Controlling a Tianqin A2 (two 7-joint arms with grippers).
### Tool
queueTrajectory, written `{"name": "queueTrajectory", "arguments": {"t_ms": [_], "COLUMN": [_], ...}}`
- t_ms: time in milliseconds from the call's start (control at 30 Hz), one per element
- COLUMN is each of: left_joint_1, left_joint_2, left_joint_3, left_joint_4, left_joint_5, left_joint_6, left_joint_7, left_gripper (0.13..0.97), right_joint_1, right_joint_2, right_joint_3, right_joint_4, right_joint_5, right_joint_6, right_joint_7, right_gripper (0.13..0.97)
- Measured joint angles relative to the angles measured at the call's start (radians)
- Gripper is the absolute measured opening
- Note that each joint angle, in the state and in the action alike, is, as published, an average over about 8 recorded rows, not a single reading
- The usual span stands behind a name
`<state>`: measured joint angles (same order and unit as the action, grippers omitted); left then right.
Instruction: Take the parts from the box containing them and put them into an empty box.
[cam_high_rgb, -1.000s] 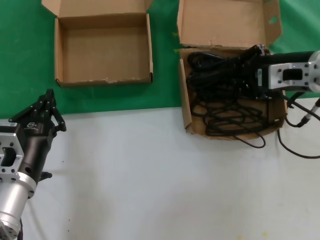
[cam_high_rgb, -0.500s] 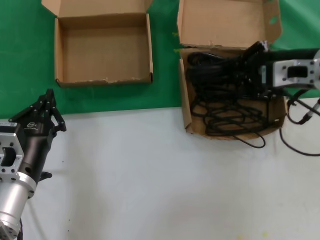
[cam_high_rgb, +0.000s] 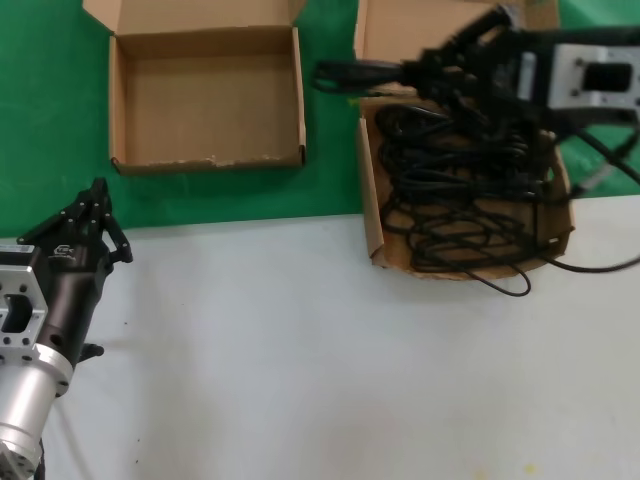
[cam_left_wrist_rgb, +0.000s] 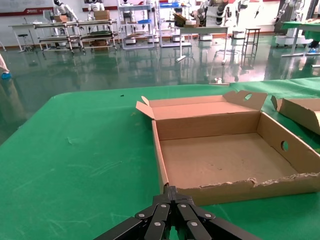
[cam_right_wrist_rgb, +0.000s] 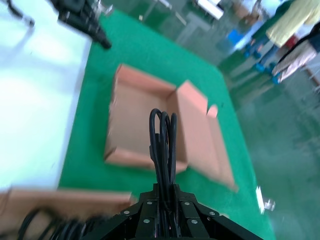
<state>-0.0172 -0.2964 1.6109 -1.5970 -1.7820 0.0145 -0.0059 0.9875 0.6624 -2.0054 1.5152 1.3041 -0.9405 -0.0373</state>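
Right gripper (cam_high_rgb: 440, 68) clamped on one cord bundle (cam_high_rgb: 360, 72), lifted above full box (cam_high_rgb: 372, 215). Empty box (cam_high_rgb: 115, 100) off beyond bundle tip, nothing inside yet. Most cords left. Left gripper (cam_high_rgb: 95, 200) parked, pinched shut.

Lighting even and bright overhead; shadows faint on the white bench (cam_high_rgb: 300, 350). Motion blur smears the right gripper (cam_high_rgb: 440, 70) and its cord bundle (cam_right_wrist_rgb: 162, 140). Left wrist view is sharp.
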Motion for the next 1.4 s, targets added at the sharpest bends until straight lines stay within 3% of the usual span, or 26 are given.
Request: {"name": "queueTrajectory", "arguments": {"t_ms": [333,600,900,1167,1400], "left_joint_1": [0.000,0.000,0.000,0.000,0.000], "left_joint_2": [0.000,0.000,0.000,0.000,0.000], "left_joint_3": [0.000,0.000,0.000,0.000,0.000], "left_joint_4": [0.000,0.000,0.000,0.000,0.000], "left_joint_5": [0.000,0.000,0.000,0.000,0.000], "left_joint_6": [0.000,0.000,0.000,0.000,0.000], "left_joint_7": [0.000,0.000,0.000,0.000,0.000], "left_gripper": [0.145,0.145,0.145,0.145,0.145], "right_joint_1": [0.078,0.134,0.193,0.233,0.235], "right_joint_2": [-0.181,-0.354,-0.511,-0.583,-0.585], "right_joint_3": [-0.065,-0.128,-0.139,-0.132,-0.128], "right_joint_4": [-0.074,-0.261,-0.508,-0.664,-0.684], "right_joint_5": [-0.037,-0.067,-0.027,0.011,0.024], "right_joint_6": [0.046,0.121,0.222,0.276,0.291], "right_joint_7": [0.003,-0.080,-0.229,-0.345,-0.375], "right_gripper": [0.196,0.195,0.193,0.228,0.298]}}
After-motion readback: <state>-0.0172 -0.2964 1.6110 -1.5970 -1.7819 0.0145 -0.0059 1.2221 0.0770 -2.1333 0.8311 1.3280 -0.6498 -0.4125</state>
